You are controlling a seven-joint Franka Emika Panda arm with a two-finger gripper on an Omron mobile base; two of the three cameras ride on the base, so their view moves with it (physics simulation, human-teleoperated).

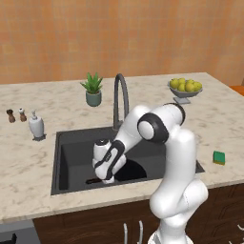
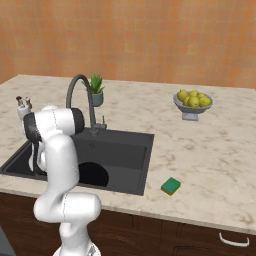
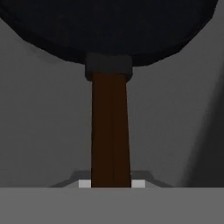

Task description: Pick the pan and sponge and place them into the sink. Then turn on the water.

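The black pan (image 1: 129,170) (image 2: 93,175) lies low inside the dark grey sink (image 1: 71,152) (image 2: 126,150), its pan body (image 3: 109,26) at the top of the hand view. Its brown handle (image 3: 110,131) runs straight down between my fingers. My gripper (image 1: 107,178) (image 3: 111,183) reaches down into the basin and is shut on the pan's handle. The green sponge (image 1: 218,157) (image 2: 171,186) lies on the counter right of the sink, near the front edge. No stream falls from the arched faucet (image 1: 120,95) (image 2: 81,95).
A potted plant (image 1: 93,89) (image 2: 96,90) stands behind the faucet. A bowl of lemons (image 1: 185,88) (image 2: 193,102) sits at the back right. A soap dispenser (image 1: 36,126) and two small shakers (image 1: 15,115) stand left of the sink.
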